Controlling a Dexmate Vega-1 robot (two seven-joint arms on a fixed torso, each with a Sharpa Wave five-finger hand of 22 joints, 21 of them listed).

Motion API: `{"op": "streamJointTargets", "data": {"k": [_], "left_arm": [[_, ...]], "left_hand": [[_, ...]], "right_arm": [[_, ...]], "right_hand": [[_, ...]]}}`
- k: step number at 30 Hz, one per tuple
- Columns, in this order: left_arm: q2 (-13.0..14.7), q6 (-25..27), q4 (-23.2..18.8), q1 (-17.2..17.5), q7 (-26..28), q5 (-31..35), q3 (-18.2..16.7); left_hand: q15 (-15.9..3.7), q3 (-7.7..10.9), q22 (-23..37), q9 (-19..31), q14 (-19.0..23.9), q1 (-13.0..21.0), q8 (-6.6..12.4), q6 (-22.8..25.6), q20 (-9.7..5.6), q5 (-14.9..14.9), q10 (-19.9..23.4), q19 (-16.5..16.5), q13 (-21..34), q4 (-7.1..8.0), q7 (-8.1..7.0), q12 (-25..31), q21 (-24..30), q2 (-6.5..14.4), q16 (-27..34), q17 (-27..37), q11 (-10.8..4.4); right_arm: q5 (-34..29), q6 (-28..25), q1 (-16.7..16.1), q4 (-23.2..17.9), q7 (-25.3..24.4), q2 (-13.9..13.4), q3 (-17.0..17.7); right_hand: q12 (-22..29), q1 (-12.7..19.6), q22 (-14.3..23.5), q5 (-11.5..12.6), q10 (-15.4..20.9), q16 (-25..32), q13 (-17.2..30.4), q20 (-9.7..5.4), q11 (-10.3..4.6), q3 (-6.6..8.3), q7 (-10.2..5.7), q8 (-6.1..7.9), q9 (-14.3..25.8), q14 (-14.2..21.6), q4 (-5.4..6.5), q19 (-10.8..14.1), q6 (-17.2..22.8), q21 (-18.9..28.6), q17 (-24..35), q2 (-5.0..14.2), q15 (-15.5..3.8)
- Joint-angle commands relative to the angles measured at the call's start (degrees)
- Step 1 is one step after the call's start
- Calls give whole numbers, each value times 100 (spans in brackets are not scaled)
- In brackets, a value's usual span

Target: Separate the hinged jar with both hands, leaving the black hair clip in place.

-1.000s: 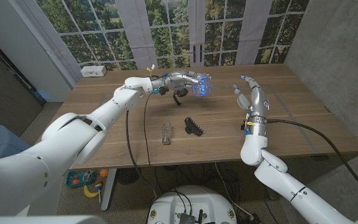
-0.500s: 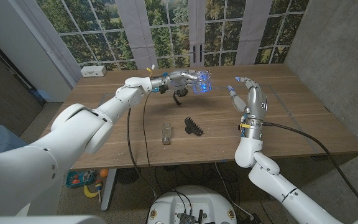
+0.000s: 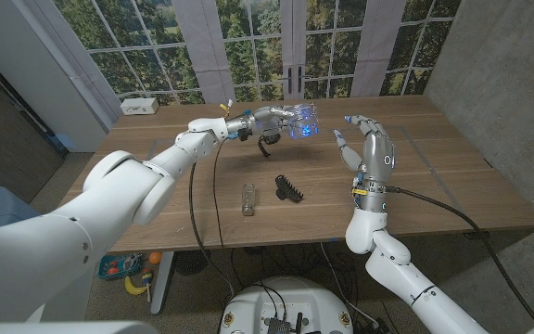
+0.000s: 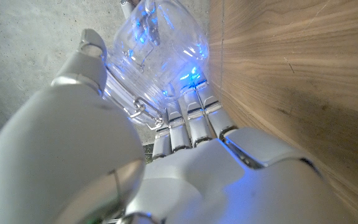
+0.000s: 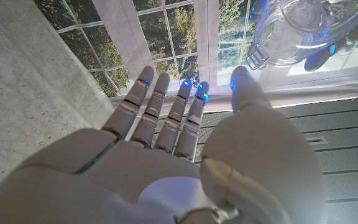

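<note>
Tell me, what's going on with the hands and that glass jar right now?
Left hand holds the hinged jar above the table. Right hand open, beside the jar, not touching. Black hair clip on the table, untouched. Nothing between.

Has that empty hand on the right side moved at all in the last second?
Yes. The right hand, open, has shifted toward the jar held by the left hand, judged against the black hair clip lying on the table.

Surface: a wooden table [image 3: 452, 176] with plank seams.
Near front, middle: a small clear vial [image 3: 247, 198] lying on its side.
Just beside it: a black hair clip [image 3: 290, 188].
Far left corner: a white power strip [image 3: 138, 107].
</note>
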Motion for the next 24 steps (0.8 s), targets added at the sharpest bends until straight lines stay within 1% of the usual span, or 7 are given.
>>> {"op": "streamJointTargets", "data": {"k": [1,3,6,15,16,17,24], "left_arm": [[-136,172,86,-2,-182,-38,-54],[-154,216,80,-1,-195,-42,-54],[-193,251,110,-14,-209,-43,-51],[-256,323,137,-12,-196,-39,-60],[-265,338,151,-15,-192,-41,-61],[-272,355,156,-13,-190,-43,-61],[-383,351,369,-86,-281,-33,-64]], "left_hand": [[-1902,363,15,480,2397,1144,1294,1713,-78,41,2322,33,1600,205,-334,890,34,1150,613,1438,-1070],[-1897,366,14,477,2401,1141,1293,1712,-81,42,2315,33,1612,210,-331,886,42,1153,610,1441,-1068],[-1897,366,14,482,2410,1135,1298,1713,-84,42,2310,29,1631,213,-330,881,53,1148,610,1451,-1068],[-1899,381,13,496,2426,1135,1312,1709,-90,48,2325,26,1682,211,-325,875,89,1146,598,1473,-1069],[-1895,380,13,494,2434,1131,1310,1707,-91,48,2325,26,1687,215,-329,874,92,1147,601,1477,-1067],[-1894,380,12,492,2437,1129,1308,1705,-92,48,2331,26,1693,216,-331,875,96,1145,601,1480,-1060],[-1904,388,11,495,2452,1135,1318,1714,-88,52,2335,33,1726,206,-326,868,124,1135,599,1499,-1072]], "right_arm": [[-425,59,-10,85,-33,184,76],[-360,23,8,52,-33,99,12],[-451,108,-2,85,-33,152,72],[-930,625,-28,323,-33,500,433],[-963,645,-23,341,-33,523,451],[-974,674,-10,362,-33,521,453],[-1194,899,50,546,-33,743,606]], "right_hand": [[54,215,18,67,67,89,74,-86,-81,-23,-71,50,16,81,-11,29,103,62,94,15,-992],[61,255,19,74,72,98,92,-92,-93,-21,-94,62,16,87,-12,27,132,65,110,19,-996],[83,308,19,87,114,94,113,-98,-105,-3,-103,70,15,102,-15,23,155,69,116,32,-1012],[195,443,22,112,305,210,228,-152,-144,-28,-149,183,12,290,12,63,434,112,238,24,-1011],[282,471,25,119,482,220,270,-154,-111,-39,-143,187,12,327,18,64,439,122,264,8,-1013],[298,493,25,126,507,213,284,-160,-140,-28,-144,199,12,344,16,69,466,128,264,13,-1025],[334,512,27,133,546,214,335,-174,-149,-41,-163,220,12,403,25,82,512,146,289,-17,-1024]]}}
